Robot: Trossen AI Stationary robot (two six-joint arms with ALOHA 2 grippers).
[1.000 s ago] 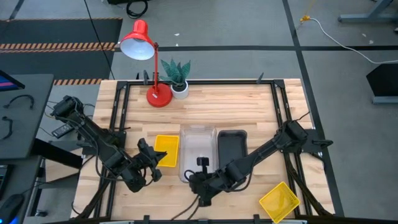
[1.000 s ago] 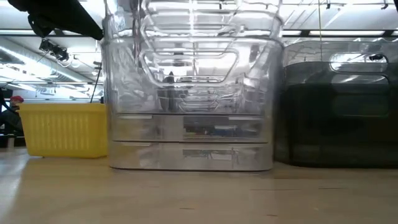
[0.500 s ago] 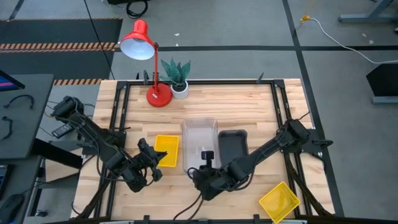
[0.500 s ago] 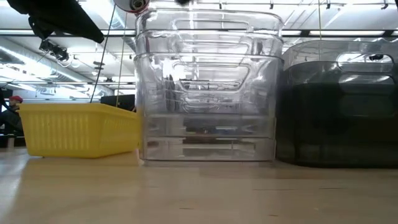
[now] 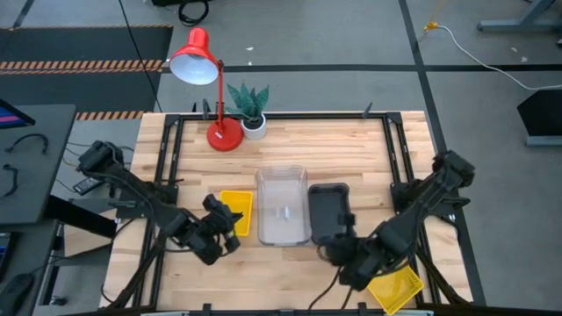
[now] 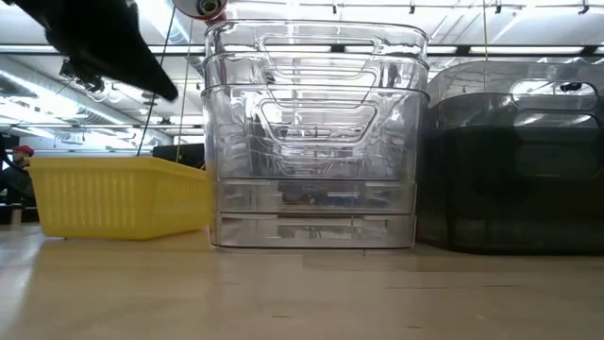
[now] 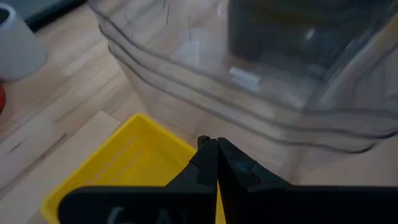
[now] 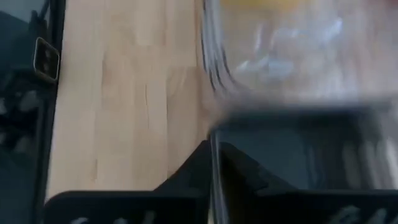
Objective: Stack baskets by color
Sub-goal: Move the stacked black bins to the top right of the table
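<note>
Three baskets stand side by side at mid-table. From left to right they are a yellow basket (image 5: 235,211) (image 6: 113,195), a nested stack of clear baskets (image 5: 282,206) (image 6: 311,142) and a dark grey basket (image 5: 327,209) (image 6: 514,161). A second yellow basket (image 5: 392,285) lies tilted at the near right corner. My left gripper (image 5: 234,232) (image 7: 216,147) is shut, above the first yellow basket's near right corner (image 7: 143,143) and clear of it. My right gripper (image 5: 330,249) (image 8: 212,149) is slightly open and hangs above the dark basket's near end (image 8: 298,146).
A red desk lamp (image 5: 211,88) and a small potted plant (image 5: 251,109) stand at the far edge. Black frame rails (image 5: 399,167) run along the table's sides. Bare wood (image 5: 325,149) lies between the baskets and the far edge.
My right gripper slid the clear stack toward the far edge. It then left the stack's near end and swung up and toward the table's right edge, to the dark basket's near end. The left gripper has edged right over the yellow basket.
</note>
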